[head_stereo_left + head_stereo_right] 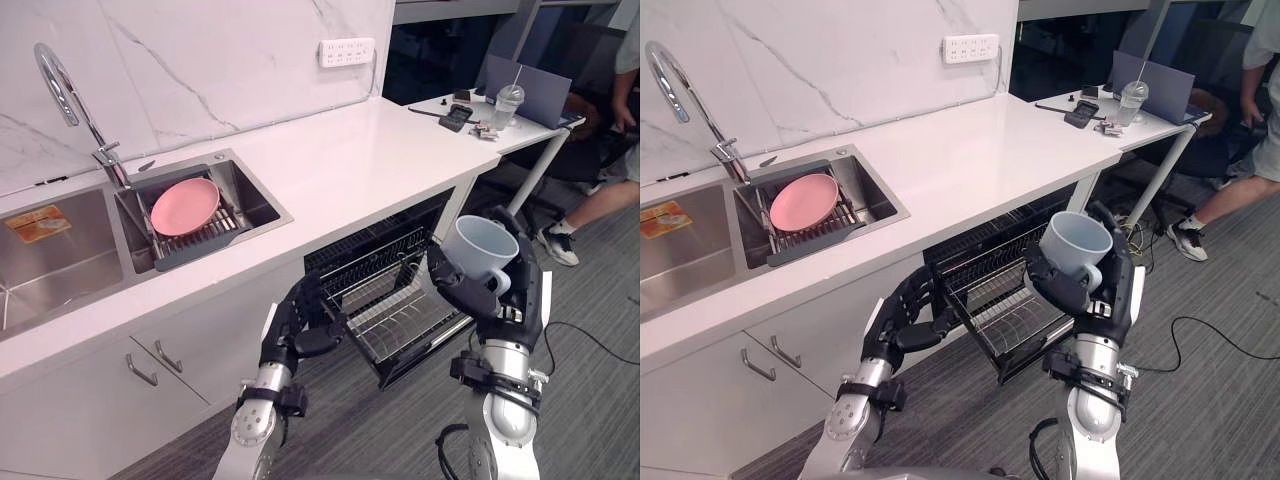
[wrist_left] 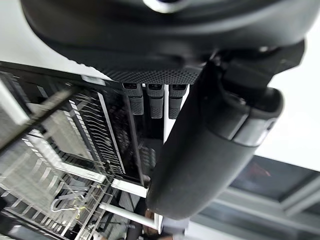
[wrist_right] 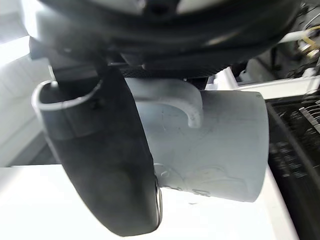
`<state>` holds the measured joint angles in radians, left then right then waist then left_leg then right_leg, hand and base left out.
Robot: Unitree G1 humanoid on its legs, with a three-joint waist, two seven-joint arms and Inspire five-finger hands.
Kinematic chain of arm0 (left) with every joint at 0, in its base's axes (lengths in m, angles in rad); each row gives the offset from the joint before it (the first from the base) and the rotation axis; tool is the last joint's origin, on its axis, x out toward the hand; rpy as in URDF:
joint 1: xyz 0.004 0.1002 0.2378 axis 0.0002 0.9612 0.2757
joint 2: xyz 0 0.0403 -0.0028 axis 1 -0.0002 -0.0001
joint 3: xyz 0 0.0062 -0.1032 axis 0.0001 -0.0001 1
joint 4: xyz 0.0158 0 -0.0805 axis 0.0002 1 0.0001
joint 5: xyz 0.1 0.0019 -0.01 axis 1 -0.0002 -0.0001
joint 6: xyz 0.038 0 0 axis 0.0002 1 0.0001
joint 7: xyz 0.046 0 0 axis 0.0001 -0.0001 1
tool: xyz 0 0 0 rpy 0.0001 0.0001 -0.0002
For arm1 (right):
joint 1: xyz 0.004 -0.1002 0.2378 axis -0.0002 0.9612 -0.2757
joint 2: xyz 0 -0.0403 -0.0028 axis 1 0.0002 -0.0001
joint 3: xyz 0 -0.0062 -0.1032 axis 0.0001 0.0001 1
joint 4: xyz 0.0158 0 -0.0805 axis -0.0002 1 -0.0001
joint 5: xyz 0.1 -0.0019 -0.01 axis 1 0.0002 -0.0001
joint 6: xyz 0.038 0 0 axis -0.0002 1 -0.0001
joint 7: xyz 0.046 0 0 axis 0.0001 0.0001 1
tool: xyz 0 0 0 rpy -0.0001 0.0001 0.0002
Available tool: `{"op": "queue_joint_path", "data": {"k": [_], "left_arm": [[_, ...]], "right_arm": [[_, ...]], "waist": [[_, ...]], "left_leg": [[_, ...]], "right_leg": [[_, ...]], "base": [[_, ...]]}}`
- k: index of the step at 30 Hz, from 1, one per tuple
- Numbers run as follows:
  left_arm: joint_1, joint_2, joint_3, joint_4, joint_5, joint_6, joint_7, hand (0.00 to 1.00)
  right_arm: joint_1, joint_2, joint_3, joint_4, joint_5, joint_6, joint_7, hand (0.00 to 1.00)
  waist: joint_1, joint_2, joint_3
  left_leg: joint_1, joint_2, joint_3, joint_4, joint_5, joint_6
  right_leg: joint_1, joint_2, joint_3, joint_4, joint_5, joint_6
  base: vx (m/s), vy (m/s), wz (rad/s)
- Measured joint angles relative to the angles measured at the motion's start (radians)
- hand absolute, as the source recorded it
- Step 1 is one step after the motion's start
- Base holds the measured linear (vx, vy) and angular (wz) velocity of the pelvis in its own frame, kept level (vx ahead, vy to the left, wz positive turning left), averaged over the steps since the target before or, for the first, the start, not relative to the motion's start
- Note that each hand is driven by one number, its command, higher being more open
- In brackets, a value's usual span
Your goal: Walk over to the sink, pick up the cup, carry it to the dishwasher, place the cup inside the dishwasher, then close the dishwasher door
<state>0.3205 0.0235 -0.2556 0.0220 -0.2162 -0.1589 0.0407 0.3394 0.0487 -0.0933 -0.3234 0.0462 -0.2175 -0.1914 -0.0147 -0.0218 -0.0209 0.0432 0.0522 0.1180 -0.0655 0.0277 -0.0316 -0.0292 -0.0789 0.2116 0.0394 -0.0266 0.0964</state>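
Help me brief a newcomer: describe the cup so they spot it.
Below the white counter, the dishwasher rack is pulled out. Near it the right hand holds the cup: pale grey-blue, with a handle, unlike the clear straw cup on the far desk.

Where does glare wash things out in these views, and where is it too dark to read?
Left wrist view: the background past the left hand is blown out white. Right wrist view: the area beside the cup is washed white, but the cup itself reads fine. Eye views: the countertop is evenly lit, while the dishwasher interior is dark.
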Motion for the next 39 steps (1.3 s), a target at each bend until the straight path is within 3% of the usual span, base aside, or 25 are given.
{"op": "queue_joint_path", "data": {"k": [7, 10, 18, 30, 39], "left_arm": [[0.053, -0.005, 0.096, 0.159, 0.0, 0.01, -0.003, 0.9], [0.055, -0.005, 0.126, 0.22, 0.003, 0.016, -0.004, 0.9], [0.056, 0.015, 0.183, 0.356, 0.025, 0.018, -0.004, 0.9], [0.0, 0.046, 0.211, 0.39, 0.099, 0.015, 0.006, 0.9], [-0.077, 0.042, 0.21, 0.422, 0.088, -0.02, 0.047, 0.9]], "right_arm": [[0.027, -0.007, -0.059, 0.093, -0.001, 0.02, -0.006, 0.3], [0.023, -0.02, -0.078, 0.138, -0.02, 0.02, -0.008, 0.3], [-0.093, -0.075, -0.08, 0.331, -0.04, 0.037, -0.013, 0.3], [-0.337, -0.212, -0.077, 0.505, -0.079, 0.067, -0.048, 0.3], [-0.589, -0.296, -0.045, 0.626, -0.09, 0.105, -0.081, 0.3]], "waist": [[0.004, 0.002, -0.001], [0.021, 0.002, -0.002], [0.03, -0.002, 0.007], [0.067, 0.004, 0.173], [0.092, 0.037, 0.276]], "left_leg": [[-0.007, -0.002, -0.018, 0.0, -0.002, -0.003], [-0.016, -0.002, -0.026, 0.001, -0.002, -0.003], [-0.068, -0.001, -0.054, 0.042, -0.009, 0.0], [-0.232, -0.004, -0.094, 0.162, -0.027, 0.001], [-0.349, 0.001, -0.09, 0.246, -0.047, 0.006]], "right_leg": [[0.0, -0.007, -0.026, 0.015, -0.016, 0.0], [-0.003, -0.008, -0.035, 0.014, -0.018, -0.001], [-0.022, -0.01, -0.06, 0.016, -0.022, -0.007], [-0.135, -0.008, -0.095, 0.075, -0.023, -0.01], [-0.234, -0.01, -0.095, 0.121, -0.022, -0.008]], "base": [[-0.01, -0.014, 0.11], [0.01, -0.011, 0.09], [0.0, -0.017, 0.1], [-0.03, -0.022, 0.09], [-0.03, -0.01, 0.01]]}}
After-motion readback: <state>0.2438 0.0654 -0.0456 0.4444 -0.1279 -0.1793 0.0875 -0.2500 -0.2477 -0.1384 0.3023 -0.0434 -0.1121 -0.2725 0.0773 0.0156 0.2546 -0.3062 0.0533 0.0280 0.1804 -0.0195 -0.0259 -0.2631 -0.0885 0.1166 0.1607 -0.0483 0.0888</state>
